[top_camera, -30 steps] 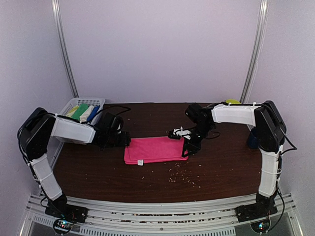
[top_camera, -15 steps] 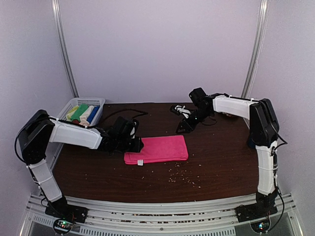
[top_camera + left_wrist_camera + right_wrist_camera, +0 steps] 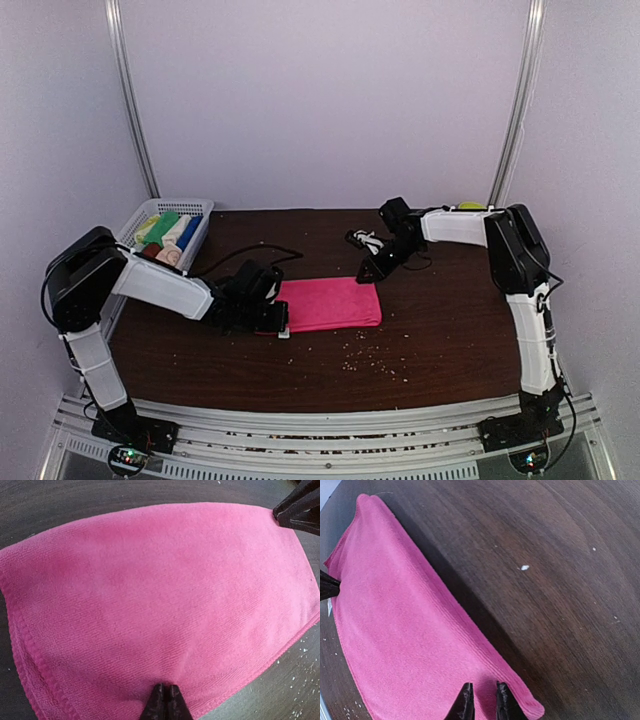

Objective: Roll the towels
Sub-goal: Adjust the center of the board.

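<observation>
Towel (image 3: 335, 303): pink, laid flat and folded to a long rectangle at mid-table, long axis running left to right. No roll has been started; both short ends lie flat.

Left gripper (image 3: 166, 702): set low on the towel's left end, near the front corner. The fingers are seen pressed together, tips on the cloth just inside the hem. Whether fabric is nipped between them cannot be told. Placement is judged to suit lifting or tucking that end, so that the roll can be begun there.

Right gripper (image 3: 481, 700): set at the far right corner, fingers narrowly apart with pink cloth showing in the gap. A hold on the cloth is not confirmed. This position is judged to serve as an anchor, so that the towel is kept taut and straight while the other end is turned.

Table (image 3: 440, 340): dark wood; crumbs (image 3: 370, 358) are scattered in front of the towel, just clear of it.

Basket (image 3: 200, 207): white mesh, at the far left corner, well apart from the towel. Rolls (image 3: 165, 228) in green, blue and cream are lodged in it side by side, presumably the destination once rolling is done.
</observation>
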You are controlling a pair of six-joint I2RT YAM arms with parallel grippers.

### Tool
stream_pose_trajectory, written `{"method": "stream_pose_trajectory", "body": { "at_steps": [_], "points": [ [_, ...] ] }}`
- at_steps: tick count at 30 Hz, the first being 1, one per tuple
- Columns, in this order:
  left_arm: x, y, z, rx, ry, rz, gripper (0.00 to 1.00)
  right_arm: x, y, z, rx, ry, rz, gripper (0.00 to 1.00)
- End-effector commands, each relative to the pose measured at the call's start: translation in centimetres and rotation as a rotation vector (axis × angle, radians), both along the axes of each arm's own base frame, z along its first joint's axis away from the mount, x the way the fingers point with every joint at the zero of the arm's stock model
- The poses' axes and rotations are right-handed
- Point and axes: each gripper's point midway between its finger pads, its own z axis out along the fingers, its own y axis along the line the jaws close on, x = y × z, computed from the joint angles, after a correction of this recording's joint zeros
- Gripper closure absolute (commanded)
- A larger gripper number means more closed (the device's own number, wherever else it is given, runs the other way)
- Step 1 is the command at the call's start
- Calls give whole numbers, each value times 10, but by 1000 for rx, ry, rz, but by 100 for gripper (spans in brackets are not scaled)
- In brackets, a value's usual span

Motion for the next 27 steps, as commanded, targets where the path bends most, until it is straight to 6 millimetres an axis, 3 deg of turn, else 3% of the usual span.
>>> {"method": "stream_pose_trajectory", "body": {
  "at_steps": [1,4,13,18,23,27],
  "points": [
    [-16,17,-18,33,54,22,95,18,-22,-14,-44,-11,-96,83],
    [-18,23,-16,47,49,34,93,20,-30,-21,-64,-5,-102,83],
    [9,20,6,142,-32,45,40,12,-38,-25,-109,-11,-78,84],
    [20,27,15,184,-73,78,24,15,-48,-20,-149,-53,-103,83],
    [24,41,10,209,-68,103,14,22,-54,3,-164,-136,-120,74],
    [28,49,17,197,-92,124,3,27,-54,36,-148,-242,-95,64]
  ]
}}
